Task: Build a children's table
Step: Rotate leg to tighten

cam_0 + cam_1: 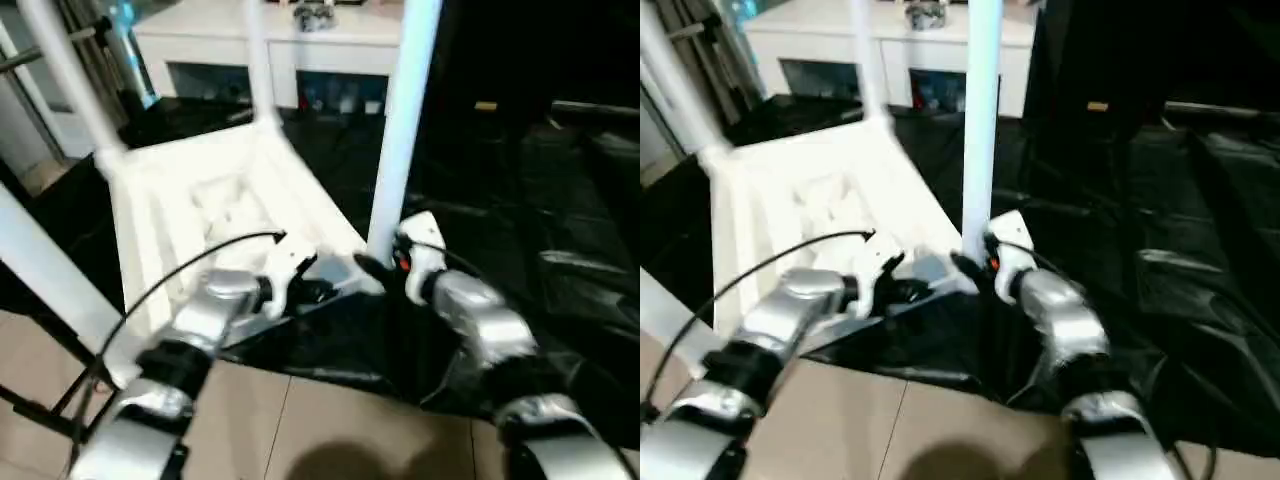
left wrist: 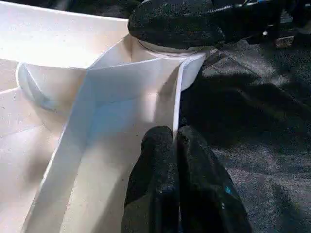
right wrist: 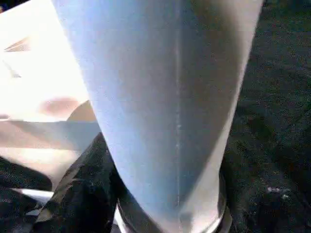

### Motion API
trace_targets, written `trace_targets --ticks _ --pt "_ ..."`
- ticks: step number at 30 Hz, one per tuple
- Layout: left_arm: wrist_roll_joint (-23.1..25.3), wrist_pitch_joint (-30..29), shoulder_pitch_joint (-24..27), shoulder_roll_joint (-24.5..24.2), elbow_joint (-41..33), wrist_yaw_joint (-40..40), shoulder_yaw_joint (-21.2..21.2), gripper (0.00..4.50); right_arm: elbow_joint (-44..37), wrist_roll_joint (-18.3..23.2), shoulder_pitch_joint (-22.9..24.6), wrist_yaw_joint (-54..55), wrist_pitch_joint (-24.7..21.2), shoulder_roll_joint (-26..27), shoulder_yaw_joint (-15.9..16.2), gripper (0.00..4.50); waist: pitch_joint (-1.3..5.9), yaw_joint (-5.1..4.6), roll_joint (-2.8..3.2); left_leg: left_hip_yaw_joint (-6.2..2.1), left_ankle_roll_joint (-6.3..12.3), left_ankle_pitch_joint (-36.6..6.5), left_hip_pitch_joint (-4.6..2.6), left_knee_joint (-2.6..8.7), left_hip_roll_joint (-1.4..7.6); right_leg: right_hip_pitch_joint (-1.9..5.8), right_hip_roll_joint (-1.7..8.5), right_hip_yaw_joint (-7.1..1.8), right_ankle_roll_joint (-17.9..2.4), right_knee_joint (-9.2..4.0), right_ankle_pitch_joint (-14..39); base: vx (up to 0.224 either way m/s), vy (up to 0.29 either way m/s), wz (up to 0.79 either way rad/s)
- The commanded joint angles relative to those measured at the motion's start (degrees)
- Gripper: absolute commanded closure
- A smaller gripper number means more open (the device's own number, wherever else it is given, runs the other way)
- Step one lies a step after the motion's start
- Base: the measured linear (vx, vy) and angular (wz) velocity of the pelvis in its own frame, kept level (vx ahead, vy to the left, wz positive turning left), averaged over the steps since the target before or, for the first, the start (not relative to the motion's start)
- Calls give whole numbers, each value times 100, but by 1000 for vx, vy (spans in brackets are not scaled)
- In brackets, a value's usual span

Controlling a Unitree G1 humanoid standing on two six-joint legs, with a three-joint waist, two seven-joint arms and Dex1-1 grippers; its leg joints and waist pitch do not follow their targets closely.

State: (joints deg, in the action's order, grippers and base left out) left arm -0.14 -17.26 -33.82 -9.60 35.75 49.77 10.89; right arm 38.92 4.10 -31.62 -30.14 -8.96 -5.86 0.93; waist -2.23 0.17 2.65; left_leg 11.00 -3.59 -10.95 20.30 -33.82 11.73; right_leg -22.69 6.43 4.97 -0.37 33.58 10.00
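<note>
The children's table lies upside down on black cloth, its white ribbed tabletop (image 1: 200, 200) facing up. Three legs stand in other corner sockets: far right (image 1: 255, 60), far left (image 1: 70, 80) and near left (image 1: 40, 270). My left gripper (image 2: 176, 141) is shut on the thin rim of the tabletop (image 2: 121, 92) close to the near-right corner. The near-right leg (image 1: 400, 130) stands upright in its socket there. My right gripper (image 1: 378, 268) is partly open around the base of that leg (image 3: 170, 97), one black finger (image 3: 82, 194) pressed against its side.
A white cabinet (image 1: 300, 40) with glass-fronted compartments stands behind the table. Crumpled black cloth (image 1: 520, 220) covers the floor to the right. Tan floor tiles (image 1: 330, 430) lie nearest me. A black cable (image 1: 170, 275) loops over my left forearm.
</note>
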Motion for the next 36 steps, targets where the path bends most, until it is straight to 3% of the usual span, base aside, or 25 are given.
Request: trace_targets --ticks 1,3,5,6,9,12,13,16,17,20,25,31,36 --pt "-66 38 -157 312 -146 -161 67 450 130 53 133 -614 -189 550 605 167 257 -10 -73 -124 86 -2277 -32 480 73 141 180 -142 -533 -611 3175 0 0 0" --pt "-80 62 -133 270 -186 -62 99 450 62 129 127 -733 -274 527 587 129 269 4 -56 -117 112 -2175 -21 496 89 152 181 -159 -653 -579 2875 0 0 0" --pt "-122 54 -20 72 -354 368 215 450 -146 92 131 -1205 -276 237 738 126 283 10 -56 -113 156 -2025 22 509 107 196 185 -175 -811 -525 2446 0 0 0" --pt "-126 46 -10 55 -368 407 224 450 -161 94 130 -1259 -278 208 751 126 283 10 -56 -113 156 -2025 22 509 107 196 185 -175 -811 -525 2446 0 0 0" --pt "-156 75 81 -154 -502 821 345 450 -375 158 154 -2173 -175 -237 957 126 318 25 -57 -78 260 -1718 38 472 112 238 185 -200 -1067 -450 1817 0 0 0" --pt "-198 249 155 -364 -587 1274 455 450 -575 290 168 -3021 -128 -628 1060 126 340 75 -47 -41 446 -1343 40 425 124 258 175 -203 -1321 -384 1210 35 -6 1" --pt "-201 260 179 -501 -627 1524 519 450 -675 361 150 -3493 -170 -855 1117 126 375 91 -37 -41 524 -1060 65 398 132 294 165 -192 -1444 -311 786 54 -10 1" --pt "-171 310 193 -659 -651 1779 602 450 -724 376 126 -3884 -183 -1054 1185 126 415 205 -13 -1 800 -432 30 320 139 257 147 -188 -1758 -201 -233 18 -2 0" --pt "-156 336 205 -764 -679 1955 654 450 -742 362 108 -4104 -223 -1160 1222 126 425 241 -20 -1 859 -421 19 315 143 267 152 -180 -1806 -183 -297 0 0 0" --pt "-166 341 188 -1013 -695 2347 674 450 -817 340 56 -4765 -286 -1483 1367 126 395 287 -36 0 848 -556 26 331 153 276 165 -181 -1740 -204 1 0 0 0" --pt "-285 376 142 -1166 -713 2675 672 450 -917 370 9 -5225 -411 -1661 1533 174 353 328 -51 -2 476 -1057 -1 381 168 254 185 -213 -1572 -267 790 0 0 0" --pt "-400 289 105 -1129 -743 2725 600 450 -981 353 33 -5310 -451 -1631 1597 199 341 330 -59 -10 336 -1159 12 388 157 251 190 -227 -1450 -293 1119 0 0 0" --pt "-404 172 68 -942 -621 2293 434 450 -931 350 161 -4784 -477 -1416 1431 203 342 325 -67 -11 334 -1096 24 381 150 251 185 -227 -1417 -295 1127 0 0 0"
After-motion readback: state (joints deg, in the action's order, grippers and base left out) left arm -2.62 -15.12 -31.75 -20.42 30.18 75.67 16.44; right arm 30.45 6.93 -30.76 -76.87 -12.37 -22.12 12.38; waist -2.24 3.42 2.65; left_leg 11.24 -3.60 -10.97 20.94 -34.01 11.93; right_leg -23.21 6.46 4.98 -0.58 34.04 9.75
